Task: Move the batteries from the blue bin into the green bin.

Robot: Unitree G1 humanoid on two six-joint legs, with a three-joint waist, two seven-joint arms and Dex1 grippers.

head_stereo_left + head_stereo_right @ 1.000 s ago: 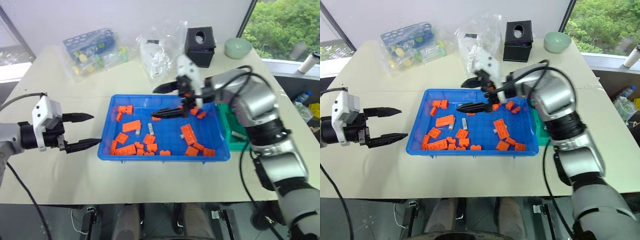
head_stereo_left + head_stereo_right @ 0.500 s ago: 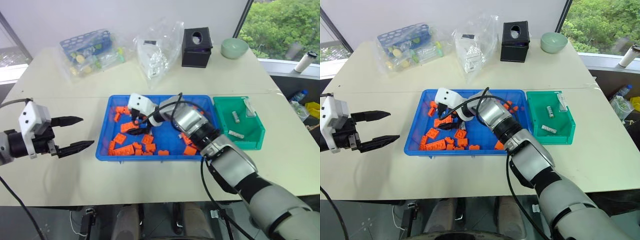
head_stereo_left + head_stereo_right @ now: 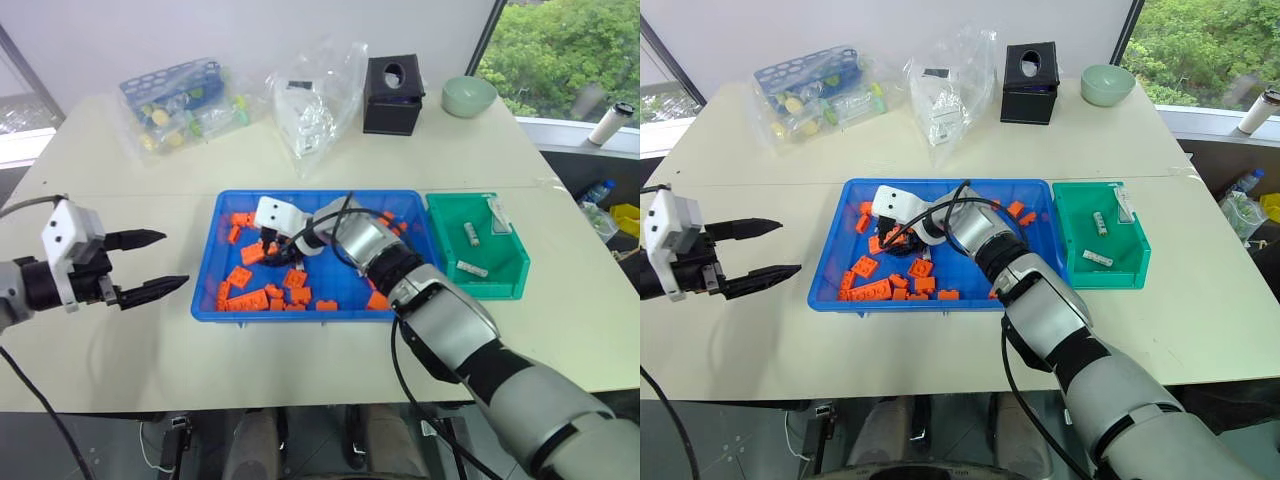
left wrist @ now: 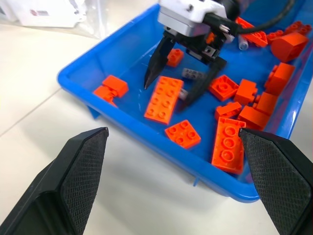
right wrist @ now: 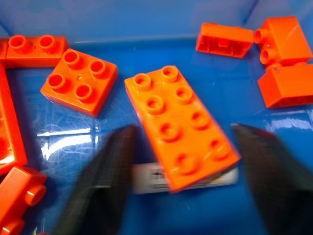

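Orange long brick and a battery under it are sitting between the right gripper's part-open fingers, in the blue bin; left gripper is hovering wide open, empty.

In front of me is a pale beige counter, its near part bare. The blue bin sits on it at the middle, and the green bin stands just beside its right end. Along the far side, from left to right, lie a clear bag holding a blue perforated rack, a crumpled clear plastic bag, a black box with a round hole on top, and a pale green bowl near the far right corner.
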